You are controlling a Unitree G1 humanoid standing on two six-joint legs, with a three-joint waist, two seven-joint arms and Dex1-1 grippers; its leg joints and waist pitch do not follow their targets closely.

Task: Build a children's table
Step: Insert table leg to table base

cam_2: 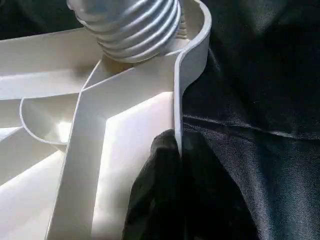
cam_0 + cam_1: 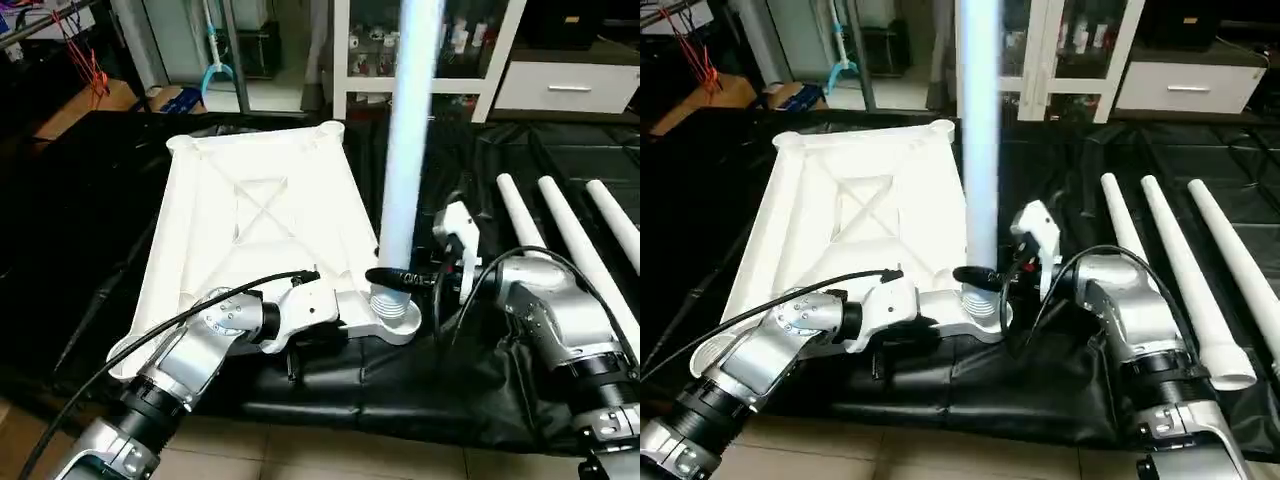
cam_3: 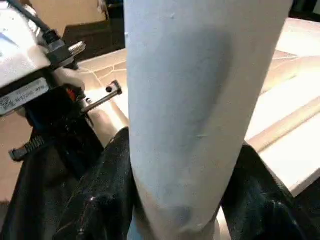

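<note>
While the tabletop (image 2: 255, 215) lies ribs-up on black sheeting (image 2: 420, 385), a leg (image 2: 408, 130) stands upright in its near corner socket (image 2: 393, 318); the right gripper (image 2: 392, 277) clasps the leg's base, and the left gripper (image 1: 172, 195) pinches the tabletop's rim beside it.

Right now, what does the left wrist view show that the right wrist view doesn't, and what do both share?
Left wrist view alone: the upright leg's threaded end sitting in the round corner socket, and the left hand shut on the tabletop's rim, one finger on each side of it, black cloth beyond. Right wrist view alone: the right hand shut on the leg's smooth shaft, and the left arm's wrist with its cable. Both share the upright leg and the ribbed underside of the tabletop.
</note>
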